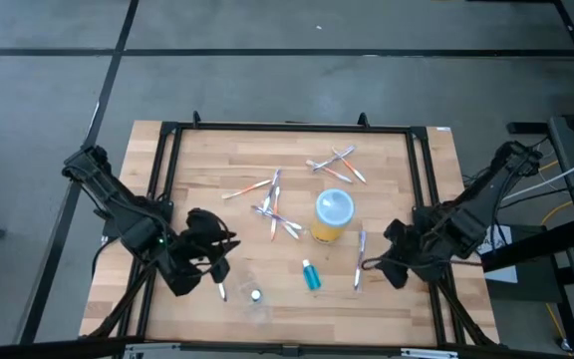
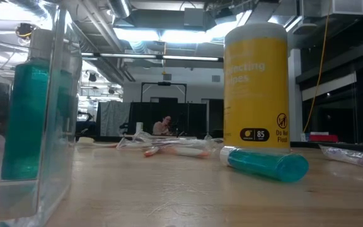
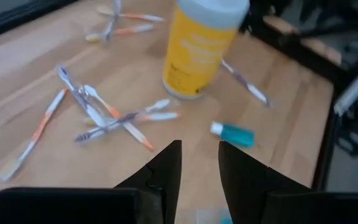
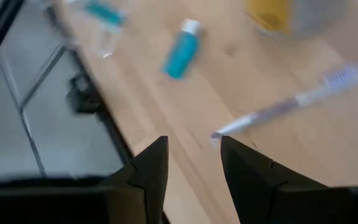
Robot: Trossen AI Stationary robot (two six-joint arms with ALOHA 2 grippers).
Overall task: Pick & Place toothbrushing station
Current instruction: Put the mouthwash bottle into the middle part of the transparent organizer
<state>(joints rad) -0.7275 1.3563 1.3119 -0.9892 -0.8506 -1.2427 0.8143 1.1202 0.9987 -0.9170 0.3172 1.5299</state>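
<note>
High view first: I've got both arms held well above the table (image 1: 427, 299), reaching in from the left and right sides. L gripper (image 1: 219, 271) sits near-left, well higher than the clear pouch (image 1: 250, 297), which holds one teal tube upright. In the L wrist view its fingers (image 3: 166, 171) stand apart w/ a gap and nothing between them, so released, empty; pouch edge just peeks in between the tips. R gripper (image 1: 375, 266) is near-right, tips well above the handle end of a lone purple-ish toothbrush (image 1: 360, 255) lying along the right side. R wrist view shows the pads (image 4: 151, 165) parted, bare wood between them, brush (image 4: 291, 102) lying just beyond, not touched. So R also released, holding nothing.

Station stuff: yellow wipes canister (image 1: 333, 216) w/ pale-blue lid stands upright about mid-table, slightly right of centre. Loose teal tube (image 1: 311, 275) lies on its side just near of it, white cap pointing toward the far side, between the two grippers. Cluster of toothbrushes (image 1: 275, 209) (white, orange/pink, blue bits) lies crossed over each other left of the canister; a second small bunch (image 1: 337, 163) sits beyond it toward the far edge.

Low view: pouch wall fills the left foreground w/ its tube (image 2: 27, 120) standing inside, canister (image 2: 257, 82) upright centre-right, loose tube (image 2: 266, 164) flat in front of it. A person (image 2: 164, 126) sits far back in the room.
</note>
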